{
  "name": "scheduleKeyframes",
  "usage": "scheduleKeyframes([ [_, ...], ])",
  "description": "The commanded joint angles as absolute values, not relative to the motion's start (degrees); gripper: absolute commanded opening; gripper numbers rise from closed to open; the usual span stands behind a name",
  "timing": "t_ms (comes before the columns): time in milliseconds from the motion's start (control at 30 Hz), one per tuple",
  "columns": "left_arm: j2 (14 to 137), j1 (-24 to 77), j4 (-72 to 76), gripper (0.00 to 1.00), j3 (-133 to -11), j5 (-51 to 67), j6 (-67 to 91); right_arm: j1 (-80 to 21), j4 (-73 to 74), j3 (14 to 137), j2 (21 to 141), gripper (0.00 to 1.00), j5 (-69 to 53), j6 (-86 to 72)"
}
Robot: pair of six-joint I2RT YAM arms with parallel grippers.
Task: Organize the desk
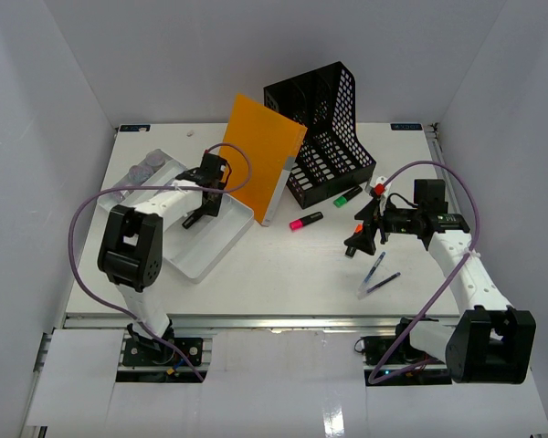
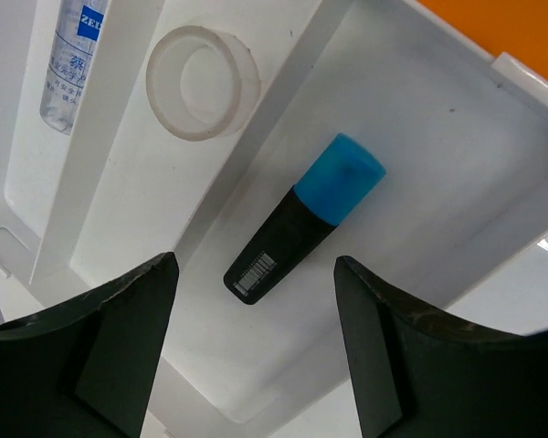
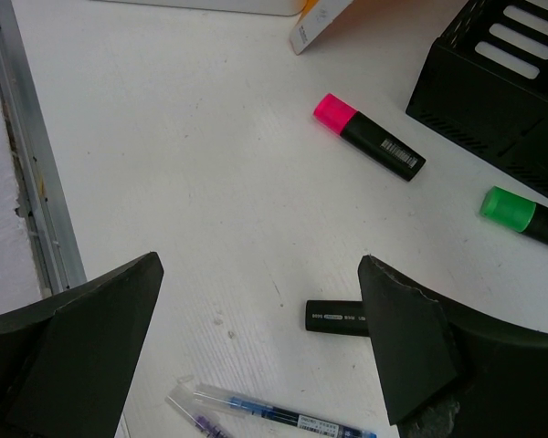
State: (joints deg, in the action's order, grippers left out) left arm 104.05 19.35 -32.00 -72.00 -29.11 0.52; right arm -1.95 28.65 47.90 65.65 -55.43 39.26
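My left gripper (image 1: pixel 205 208) (image 2: pixel 256 265) hangs open over the white compartmented tray (image 1: pixel 194 251) at the left of the desk (image 1: pixel 292 269). A blue-capped highlighter (image 2: pixel 303 221) lies loose on the tray floor just ahead of the fingertips, touched by neither finger. My right gripper (image 1: pixel 358 239) (image 3: pixel 260 263) is open above the desk's right part with nothing between its fingers. A black marker (image 3: pixel 333 318) lies on the desk, partly hidden behind the right finger. Pink (image 3: pixel 367 137) (image 1: pixel 305 221) and green (image 3: pixel 521 214) (image 1: pixel 348 195) highlighters lie farther off.
A clear tape roll (image 2: pixel 203 82) and a labelled tube (image 2: pixel 68 64) sit in other tray compartments. An orange folder (image 1: pixel 263 157) leans on a black magazine file (image 1: pixel 324 132). Two pens (image 1: pixel 376 272) (image 3: pixel 283 422) lie near the metal rail (image 3: pixel 32 173).
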Motion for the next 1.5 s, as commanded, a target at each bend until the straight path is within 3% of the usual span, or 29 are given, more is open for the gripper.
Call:
scheduleKeyframes([
  [0,97.9,19.4,-30.9,0.82,-70.6,-26.7,3.1,-1.7,28.6,47.5,66.1,0.94,-54.8,40.7],
  [233,85.7,19.4,-27.7,0.91,-64.6,-8.9,7.5,-2.1,30.0,48.2,68.5,0.94,-53.5,51.4],
  [433,71.6,19.3,-17.2,0.98,-53.8,7.0,9.6,-5.3,28.8,54.6,74.8,0.94,-42.6,56.8],
  [567,62.7,19.2,-9.6,0.98,-45.4,14.4,9.5,-8.9,38.9,59.2,80.0,0.92,-35.5,83.4],
  [633,59.1,19.2,-7.5,0.98,-42.7,14.9,9.4,-9.1,41.5,59.3,81.2,0.91,-33.4,95.8],
  [767,55.4,19.2,-6.3,0.98,-40.8,14.2,8.6,-9.2,43.0,64.2,86.0,0.92,-30.2,103.6],
  [867,54.5,19.2,-6.4,0.98,-40.4,13.3,8.6,-9.3,44.9,70.6,93.3,0.98,-29.1,103.7],
  [1067,53.2,19.2,-6.6,0.98,-40.3,12.2,8.1,-9.7,44.7,81.3,104.7,0.84,-26.0,101.0],
  [1467,49.6,19.2,-5.5,0.98,-39.4,9.4,8.2,-10.6,44.4,90.2,116.6,0.67,-20.4,97.2],
])
